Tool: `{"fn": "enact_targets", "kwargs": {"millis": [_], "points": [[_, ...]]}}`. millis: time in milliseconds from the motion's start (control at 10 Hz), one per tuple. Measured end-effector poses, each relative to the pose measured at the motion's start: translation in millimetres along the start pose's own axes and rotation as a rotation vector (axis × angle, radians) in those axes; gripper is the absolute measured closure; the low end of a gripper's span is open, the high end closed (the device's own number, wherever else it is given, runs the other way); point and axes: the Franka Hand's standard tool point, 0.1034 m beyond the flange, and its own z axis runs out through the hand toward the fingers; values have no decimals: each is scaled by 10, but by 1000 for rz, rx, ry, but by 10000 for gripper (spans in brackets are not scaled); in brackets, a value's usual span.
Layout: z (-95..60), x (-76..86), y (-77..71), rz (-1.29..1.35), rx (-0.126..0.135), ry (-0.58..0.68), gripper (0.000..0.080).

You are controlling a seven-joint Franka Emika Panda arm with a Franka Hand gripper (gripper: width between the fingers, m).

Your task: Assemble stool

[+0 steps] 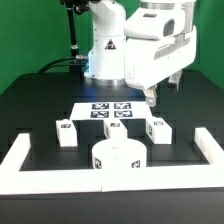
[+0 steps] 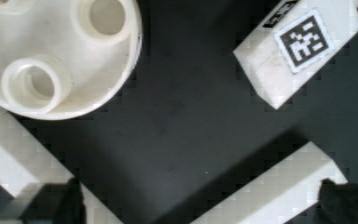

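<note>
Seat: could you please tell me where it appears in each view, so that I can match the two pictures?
Exterior view: the seat stands front centre, nearer the camera than the marker board.
Wrist view: the seat is cut off by the picture's edge, three holes showing, apart from a tagged leg.
Shared landmark: the white wall close beside the seat.

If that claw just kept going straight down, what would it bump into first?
Probably the bare black tabletop: the open claw points down between the thick white round disc seat and a small white tagged leg block, touching neither. Depth is unclear.
</note>
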Motion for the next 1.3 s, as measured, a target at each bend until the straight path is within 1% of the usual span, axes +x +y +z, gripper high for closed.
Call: {"fn": "enact_targets", "kwargs": {"millis": [800,900,1100,1200,1300], "points": [[5,-9,3,-15,0,-1,150],[32,-100,40,-147,-6,2,150],[127,-344,81,-365,-17,11,150],[197,-513,143,-483,-4,4,150],[220,-569,165,-489,6,-1,150]]}}
